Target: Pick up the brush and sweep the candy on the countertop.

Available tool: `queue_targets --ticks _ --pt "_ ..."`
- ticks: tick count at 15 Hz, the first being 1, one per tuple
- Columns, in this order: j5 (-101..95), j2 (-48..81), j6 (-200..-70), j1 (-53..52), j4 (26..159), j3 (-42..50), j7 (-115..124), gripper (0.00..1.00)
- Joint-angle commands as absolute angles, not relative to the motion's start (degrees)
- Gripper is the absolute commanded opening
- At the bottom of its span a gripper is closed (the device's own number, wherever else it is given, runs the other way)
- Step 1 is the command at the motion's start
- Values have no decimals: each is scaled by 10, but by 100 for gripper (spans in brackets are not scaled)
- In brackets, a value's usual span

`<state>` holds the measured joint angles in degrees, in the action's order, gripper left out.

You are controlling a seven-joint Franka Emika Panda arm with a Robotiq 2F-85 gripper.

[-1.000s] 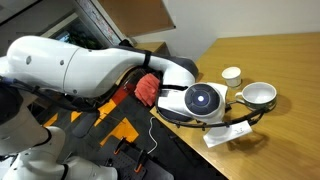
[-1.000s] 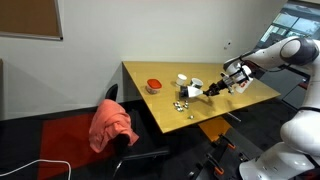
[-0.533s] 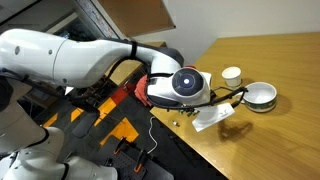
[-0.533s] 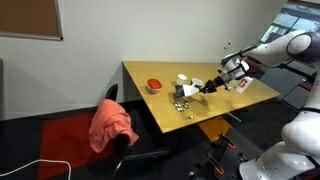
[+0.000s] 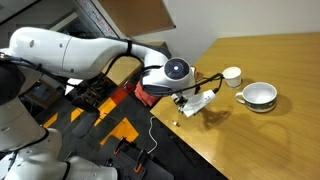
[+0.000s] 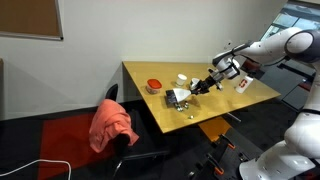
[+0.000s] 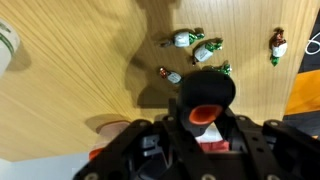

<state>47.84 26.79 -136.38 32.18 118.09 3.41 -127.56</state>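
Your gripper (image 7: 205, 128) shows in the wrist view only as a dark, blurred mass along the bottom edge. Its fingertips cannot be made out there. In both exterior views (image 5: 188, 92) (image 6: 218, 77) it is too small to show the gap between the fingers.

What can be read is that it is clamped on the brush (image 7: 206, 95). The black handle with its red end sits straight in front of the wrist camera, seen end-on. It hides the brush's white head in that view.

In an exterior view the brush (image 6: 182, 96) slants down from the gripper, with the white head low over the countertop (image 6: 150, 72). In an exterior view the head (image 5: 198, 102) lies well in from the near edge of the countertop (image 5: 270, 60). Whether the bristles touch the wood cannot be told.

The candy (image 7: 207, 50) lies on the countertop (image 7: 80, 90) as a loose cluster just beyond the handle end, and one piece sits apart to the right. In the exterior views the pieces are too small to place with certainty.

- A white cup (image 5: 231, 75) stands near the brush head.
- A white bowl-shaped cup (image 5: 258, 95) stands beside the white cup.
- A red round object (image 6: 153, 85) lies well apart from the head.
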Motion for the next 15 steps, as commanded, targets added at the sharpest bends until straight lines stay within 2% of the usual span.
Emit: queue_targets --ticks 1,15 --pt "469 252 -1344 292 1200 49 -1297 14" --pt "447 249 -1430 285 1252 87 -1342 14"
